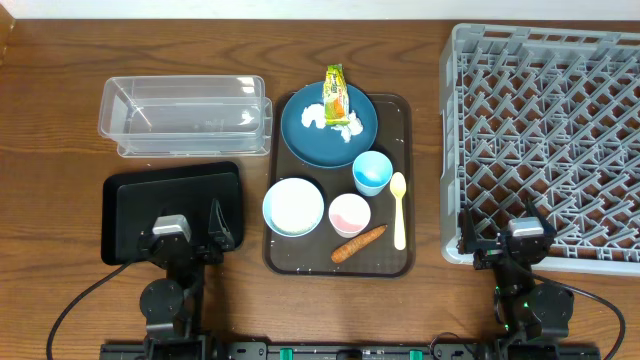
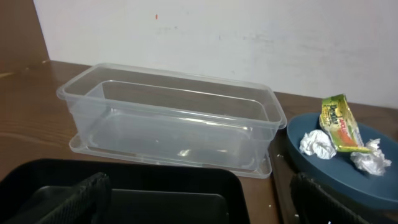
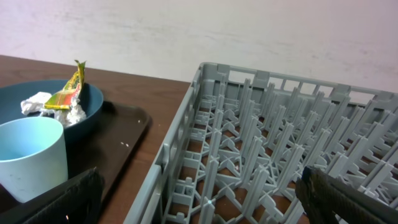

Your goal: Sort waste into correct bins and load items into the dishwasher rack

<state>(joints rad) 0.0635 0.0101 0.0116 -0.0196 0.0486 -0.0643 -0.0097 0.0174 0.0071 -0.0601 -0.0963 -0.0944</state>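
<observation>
Both left claw and right claw gape empty; risk: crumpled white tissue, loose on dark blue round plate, could slip a pinch.

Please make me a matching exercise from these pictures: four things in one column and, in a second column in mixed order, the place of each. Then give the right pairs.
Things
1. snack wrapper
2. carrot piece
3. pale yellow spoon
4. clear bin

Places
A. on the table, beyond the black bin
B. on the dark blue plate, with the crumpled tissue
C. on the brown tray, right of the light blue cup
D. on the brown tray, nearer the robot than the pink cup

Pairs: 1-B, 2-D, 3-C, 4-A
</observation>
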